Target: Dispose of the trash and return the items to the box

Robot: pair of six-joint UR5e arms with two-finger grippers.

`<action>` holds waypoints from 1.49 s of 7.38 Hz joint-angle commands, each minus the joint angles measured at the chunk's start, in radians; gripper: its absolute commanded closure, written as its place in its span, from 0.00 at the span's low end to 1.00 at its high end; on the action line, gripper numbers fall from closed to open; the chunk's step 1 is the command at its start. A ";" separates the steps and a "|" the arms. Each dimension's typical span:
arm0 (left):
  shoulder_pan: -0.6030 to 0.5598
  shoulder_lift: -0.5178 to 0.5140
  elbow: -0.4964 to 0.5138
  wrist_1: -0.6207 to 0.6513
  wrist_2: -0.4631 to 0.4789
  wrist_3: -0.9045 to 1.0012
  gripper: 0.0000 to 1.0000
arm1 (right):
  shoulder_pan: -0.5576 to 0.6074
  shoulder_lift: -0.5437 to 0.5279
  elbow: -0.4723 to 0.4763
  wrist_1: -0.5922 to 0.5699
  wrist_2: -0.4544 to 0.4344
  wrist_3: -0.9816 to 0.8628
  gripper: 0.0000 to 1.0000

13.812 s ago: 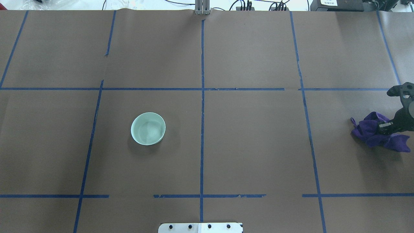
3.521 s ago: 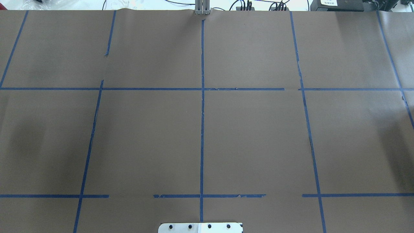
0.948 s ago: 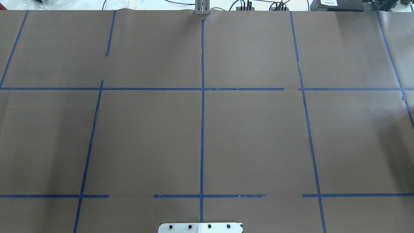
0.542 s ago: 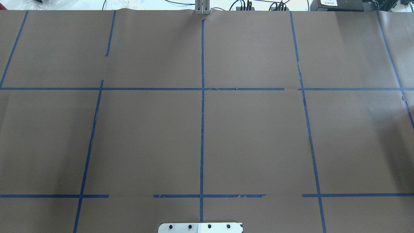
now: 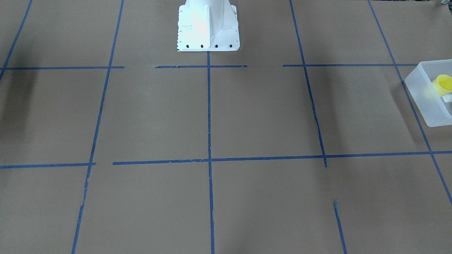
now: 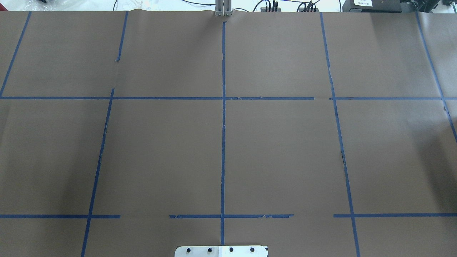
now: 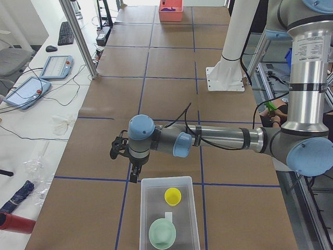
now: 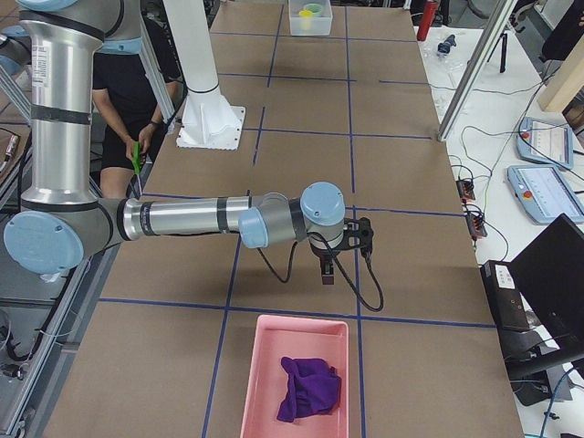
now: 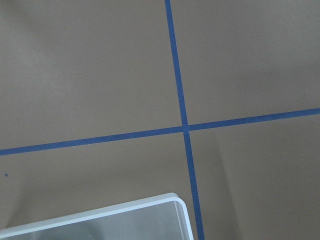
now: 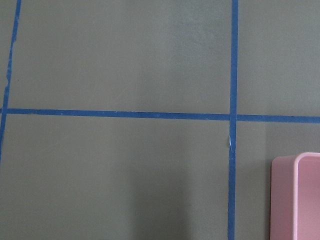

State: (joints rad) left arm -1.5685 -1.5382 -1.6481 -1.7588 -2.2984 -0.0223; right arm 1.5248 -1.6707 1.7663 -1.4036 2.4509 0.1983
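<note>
The translucent white box stands at the table's left end, and also shows in the front-facing view. The yellow cup lies inside it, also seen in the front-facing view, beside a pale green bowl. My left gripper hangs just beyond the box's far corner. I cannot tell whether it is open or shut. My right gripper hangs just beyond a pink bin. Its state cannot be told either. Neither gripper's fingers show in the wrist views.
The pink bin at the table's right end holds a crumpled purple cloth. Its corner shows in the right wrist view. The box's corner shows in the left wrist view. The robot's white base stands at mid-table. Brown paper with blue tape lines covers the table.
Nothing has moved in the last second. Since 13.8 s ago the green bowl, the purple cloth and the right gripper have left the overhead view.
</note>
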 commanded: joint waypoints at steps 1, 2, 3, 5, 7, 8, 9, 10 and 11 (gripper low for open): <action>0.001 -0.002 0.005 0.004 0.000 -0.001 0.00 | 0.000 0.000 0.001 0.000 0.000 0.000 0.00; -0.001 0.006 -0.002 0.010 0.000 0.001 0.00 | 0.000 0.000 -0.001 0.000 0.000 0.000 0.00; -0.004 0.012 -0.007 0.015 0.000 0.002 0.00 | 0.000 0.000 0.001 0.000 0.000 0.000 0.00; -0.005 0.010 -0.010 0.025 -0.001 0.002 0.00 | 0.000 0.000 0.001 0.000 -0.001 0.000 0.00; -0.007 0.012 -0.016 0.035 -0.003 0.002 0.00 | 0.000 0.000 0.001 0.000 -0.001 0.000 0.00; -0.010 0.010 -0.021 0.071 -0.010 0.002 0.00 | 0.000 0.000 0.002 0.002 -0.001 -0.003 0.00; -0.014 0.010 -0.062 0.129 -0.010 0.002 0.00 | 0.000 0.002 0.001 0.000 -0.001 -0.008 0.00; -0.019 0.012 -0.088 0.168 -0.010 0.004 0.00 | 0.000 0.002 0.001 0.000 -0.001 -0.010 0.00; -0.024 0.013 -0.082 0.182 -0.010 0.049 0.00 | 0.000 0.000 0.001 0.000 -0.001 -0.010 0.00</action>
State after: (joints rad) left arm -1.5866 -1.5264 -1.7209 -1.6087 -2.3082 -0.0071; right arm 1.5248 -1.6695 1.7674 -1.4034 2.4498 0.1899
